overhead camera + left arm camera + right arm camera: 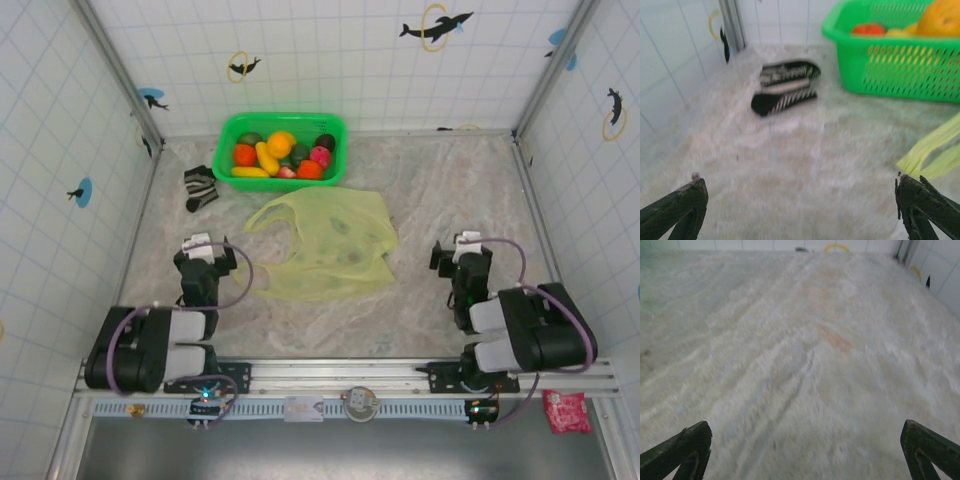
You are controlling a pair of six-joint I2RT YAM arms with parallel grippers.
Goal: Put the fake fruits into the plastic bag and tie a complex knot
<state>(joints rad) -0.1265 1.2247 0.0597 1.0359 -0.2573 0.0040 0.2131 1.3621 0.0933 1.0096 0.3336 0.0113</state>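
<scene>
The fake fruits point(275, 155), orange, yellow, red, green and dark, lie heaped in a green basket point(330, 125) at the back of the table; an orange one point(942, 17) and a red one point(867, 29) rise over the basket point(900, 65) rim in the left wrist view. The pale-yellow plastic bag point(335, 245) lies flat and untied mid-table, a handle point(932, 152) reaching toward my left gripper point(800, 210). That left gripper point(205, 245) stands open over bare table, left of the bag. To the bag's right, my right gripper point(462, 245), point(805, 452) is open, nothing between its fingers.
A striped black-and-white sock point(200, 187), point(785, 86) lies left of the basket. Tiled walls close the table on three sides. A red packet point(566, 411) sits by the front rail at the right.
</scene>
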